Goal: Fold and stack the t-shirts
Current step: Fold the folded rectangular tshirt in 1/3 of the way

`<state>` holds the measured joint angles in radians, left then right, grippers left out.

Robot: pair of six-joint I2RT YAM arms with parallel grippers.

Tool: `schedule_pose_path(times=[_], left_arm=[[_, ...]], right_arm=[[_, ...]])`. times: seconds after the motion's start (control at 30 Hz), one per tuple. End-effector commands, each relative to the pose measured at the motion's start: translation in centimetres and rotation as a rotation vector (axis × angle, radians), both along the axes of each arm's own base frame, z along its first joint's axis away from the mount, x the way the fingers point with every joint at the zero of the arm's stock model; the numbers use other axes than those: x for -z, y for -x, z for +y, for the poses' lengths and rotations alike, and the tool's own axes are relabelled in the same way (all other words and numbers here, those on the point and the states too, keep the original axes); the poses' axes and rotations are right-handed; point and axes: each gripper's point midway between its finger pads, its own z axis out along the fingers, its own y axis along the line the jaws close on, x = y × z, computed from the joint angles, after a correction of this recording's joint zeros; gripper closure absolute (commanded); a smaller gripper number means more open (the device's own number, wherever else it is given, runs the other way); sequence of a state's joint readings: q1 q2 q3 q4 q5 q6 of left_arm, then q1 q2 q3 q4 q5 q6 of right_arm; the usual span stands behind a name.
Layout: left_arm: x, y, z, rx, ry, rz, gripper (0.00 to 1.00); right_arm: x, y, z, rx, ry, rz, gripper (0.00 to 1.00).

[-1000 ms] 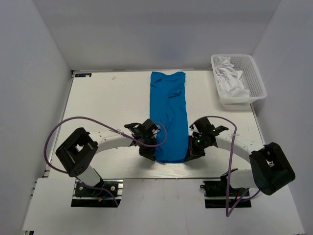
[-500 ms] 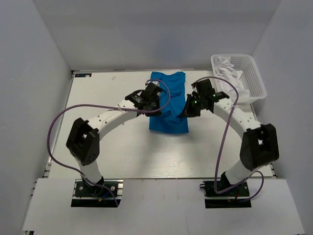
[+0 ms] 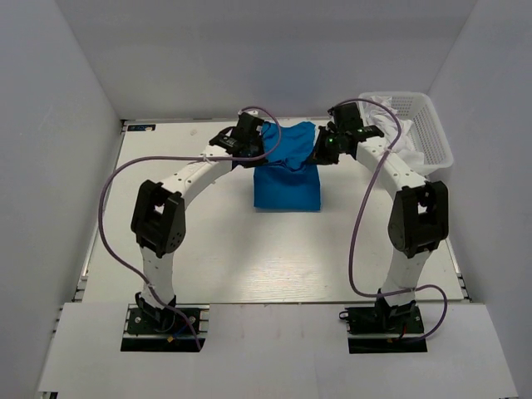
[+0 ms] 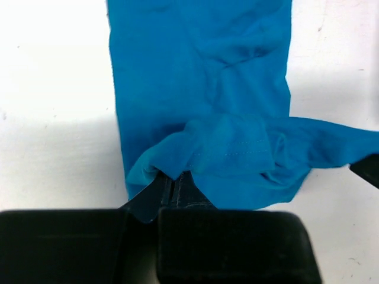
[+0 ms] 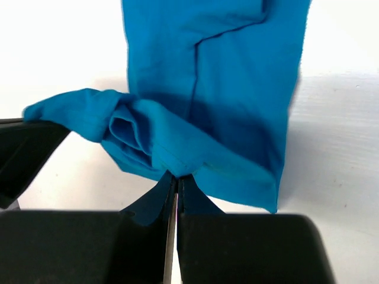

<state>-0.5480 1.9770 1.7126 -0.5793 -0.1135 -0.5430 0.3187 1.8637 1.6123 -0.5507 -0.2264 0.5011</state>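
The white surface (image 3: 191, 241) lies open behind both claws, toward the arm bases. A small dark label (image 3: 141, 127) at its far left corner is too small to be read. The blue t-shirt (image 3: 287, 189) is doubled over, lying between and below the claws. A white lattice basket (image 3: 436, 150) is set just outboard of the right claw (image 5: 176, 184), which is clenched on one bunched t-shirt edge. The left claw (image 4: 173, 188) is clenched on the opposite edge.

One blue t-shirt (image 3: 287, 187), one white basket (image 3: 436, 137), two arms, left (image 3: 195, 170) and right (image 3: 395, 170).
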Motion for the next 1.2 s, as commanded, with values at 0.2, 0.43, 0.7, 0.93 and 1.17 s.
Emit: schedule_pose_path(times=[0.2,0.43,0.7,0.93,1.17], left_arm=[[-0.9,-3.5,-0.6,0.042,0.058,-0.046,1.0],[2.1,-4.0,-1.4,0.061,0.07,0.028,1.0],[2.6,-7.2,-1.2,-0.041,0.093,0.025,1.0],[2.9,-10.1,1.7,-0.173,0.086,0.052,0.2],[-0.8,-9.5,5.9,-0.239,0.13,0.003,0.07]], right_arm=[[0.2,-4.1,-0.2,0.013,-0.052,-0.018,1.0],[2.1,-5.1,-0.5,0.015,-0.096,0.03,1.0],[4.8,-8.0,-0.4,0.035,-0.145,0.038,1.0],[3.2,-12.9,0.6,0.016,-0.279,-0.027,0.1],[0.2,-11.0,-0.3,-0.029,-0.27,-0.098,0.1]])
